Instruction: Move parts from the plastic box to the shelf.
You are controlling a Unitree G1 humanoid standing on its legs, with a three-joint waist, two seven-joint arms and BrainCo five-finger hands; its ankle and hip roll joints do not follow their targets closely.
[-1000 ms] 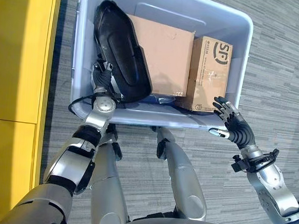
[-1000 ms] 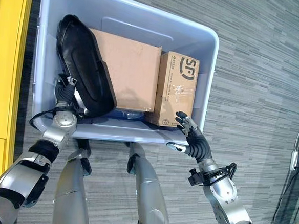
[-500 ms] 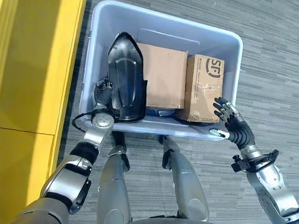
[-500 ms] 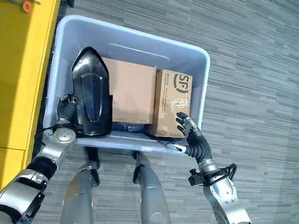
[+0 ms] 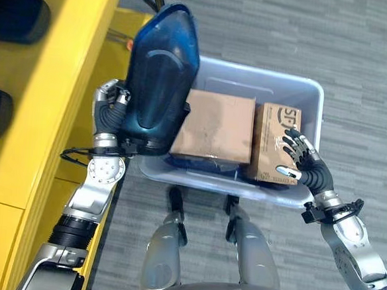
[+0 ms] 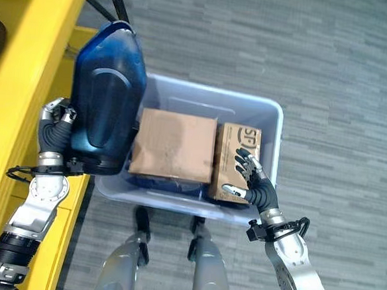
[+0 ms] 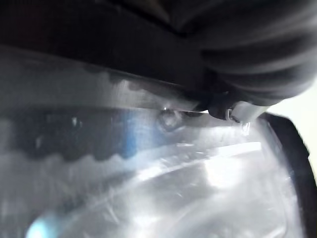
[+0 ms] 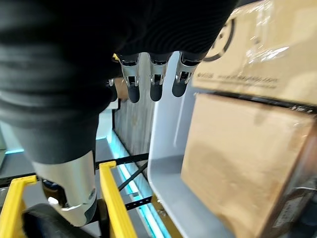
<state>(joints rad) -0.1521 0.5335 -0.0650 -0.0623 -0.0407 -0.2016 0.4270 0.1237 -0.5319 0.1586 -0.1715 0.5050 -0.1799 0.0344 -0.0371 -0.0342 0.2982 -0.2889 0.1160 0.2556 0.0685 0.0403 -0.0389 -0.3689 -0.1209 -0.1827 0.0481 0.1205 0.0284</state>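
Grey striped carpet [image 5: 359, 57] stretched away beyond and to the right of the pale blue plastic box [image 5: 313, 120], leaving open floor on those sides, while the yellow metal shelf [image 5: 59, 76] closed in hard along the robot's left, its slanted edge running just beside the box's left wall. Held up above the box's left end was the large dark blue moulded plastic part [image 5: 159, 83], its pointed end aimed away from the robot and its wide end low, overlapping the box's near-left corner and the shelf's edge. The left hand [image 5: 109, 109] gripped that part at its lower left side, fingers curled against the shell, between the part and the shelf. Inside the box stood the large plain brown cardboard carton [image 5: 215, 125], touching the raised part's right edge in the head views, and just beside it on the right the smaller taped brown cardboard carton with black print [image 5: 273, 147], close against the box's right wall. The right hand [image 5: 300, 158] hovered at the box's near-right rim over the smaller carton, fingers spread and straight, holding nothing. Two dark rounded objects [image 5: 10, 16] lay on the shelf at far left.
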